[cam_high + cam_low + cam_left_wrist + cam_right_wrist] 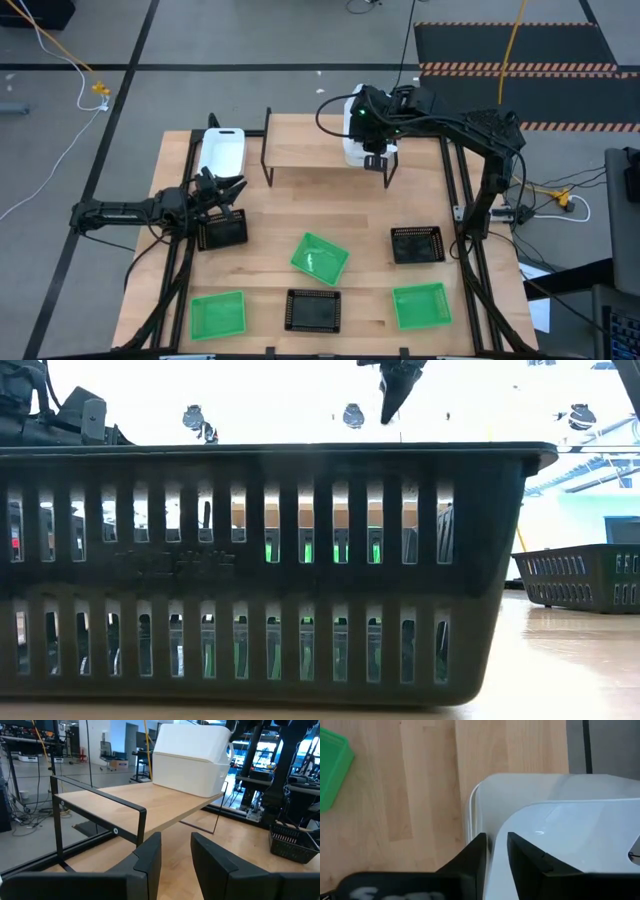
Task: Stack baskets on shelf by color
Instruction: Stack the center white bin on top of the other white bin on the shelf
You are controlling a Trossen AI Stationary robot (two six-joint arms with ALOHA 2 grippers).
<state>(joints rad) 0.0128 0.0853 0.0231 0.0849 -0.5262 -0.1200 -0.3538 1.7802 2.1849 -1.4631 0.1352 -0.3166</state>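
From above, the low light-wood shelf on thin black legs stands at twelve o'clock on the tabletop, and the right tool hangs over the smooth white plastic baskets nested at the shelf's three o'clock end; a third white rounded basket lies off the shelf toward ten o'clock. The left tool waits at nine o'clock above a black mesh basket. Other baskets are spread over the tabletop: three bright green mesh baskets and two more black ones. From tabletop height, a black slotted basket fills nearly everything, with dark tool fingers hanging at twelve o'clock. The left wrist view looks past its own fingers, which stand slightly apart with nothing between them, to the shelf carrying the white stack. The right wrist view looks down on the nested white baskets, its fingers a little spread astride the rim of the upper one; they are not closed on it, but whether they are about to pinch it or have just let it go I cannot tell. The step in hand looks like either gripping the upper white basket on its stack or setting it there. Next, I judge, the right tool must either close on the rim and lift or come clear without dragging the rim, then the last white basket needs fetching.
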